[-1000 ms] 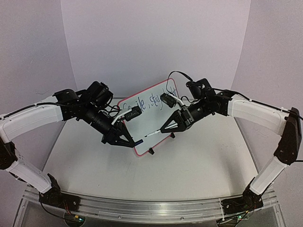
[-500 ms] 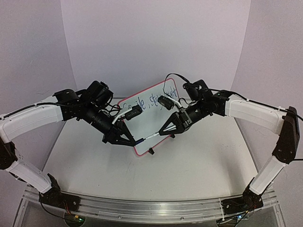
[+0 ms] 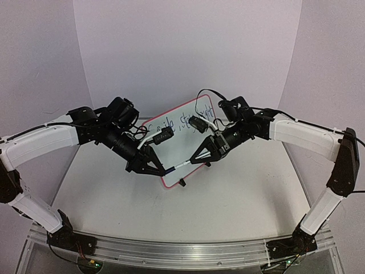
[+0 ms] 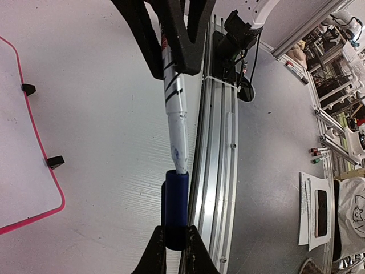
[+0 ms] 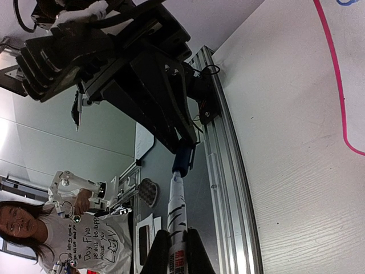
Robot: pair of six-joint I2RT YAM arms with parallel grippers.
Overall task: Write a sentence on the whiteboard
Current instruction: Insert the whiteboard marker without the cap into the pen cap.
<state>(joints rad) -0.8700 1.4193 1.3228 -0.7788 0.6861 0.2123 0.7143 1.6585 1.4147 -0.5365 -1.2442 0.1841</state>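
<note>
- Nearest, we see the left gripper (image 3: 161, 170) clenched on a blue cap (image 4: 175, 208)
- Just beside it, the right gripper (image 3: 197, 161) grasps a white marker (image 4: 175, 108), its tip at the cap's mouth
- Behind both, the whiteboard (image 3: 181, 145) stands on the table (image 3: 228, 205) on its clip feet (image 3: 182, 182)
- Across its top runs the sentence (image 3: 181, 121) in blue, partly hidden by the arms (image 3: 45, 142)

The whiteboard (image 3: 178, 144) is propped on two black feet (image 3: 182, 182) toward the back of the pale counter (image 3: 228, 200).
</note>
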